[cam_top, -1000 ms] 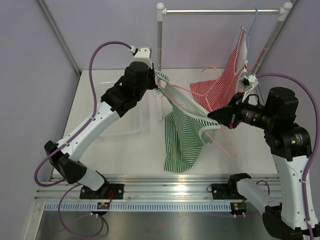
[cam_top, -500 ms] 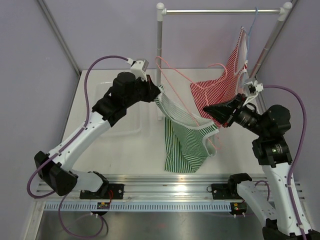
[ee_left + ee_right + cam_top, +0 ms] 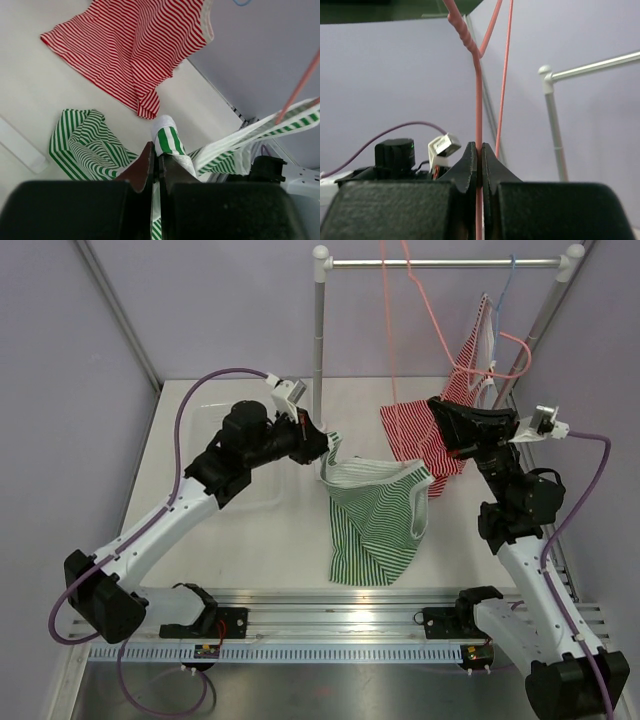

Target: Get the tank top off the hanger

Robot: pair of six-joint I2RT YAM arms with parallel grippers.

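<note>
The green-and-white striped tank top hangs from my left gripper, which is shut on one of its straps; its lower part lies on the table. My right gripper is shut on the thin pink hanger and holds it high, up by the rail. In the right wrist view the hanger wire runs straight up between the shut jaws. In the top view the right side of the green top is still on the hanger. In the left wrist view a stretched strap passes close to the pink wire.
A red-and-white striped tank top hangs on a blue hanger from the white garment rack's rail, its hem on the table. The rack's left post stands just behind my left gripper. The table is white.
My right gripper swung the pink hanger up and back, from low over the table to the rail. The green top's left strap slid off it, but its right side stayed on. My left gripper kept the strap and lowered slightly.
</note>
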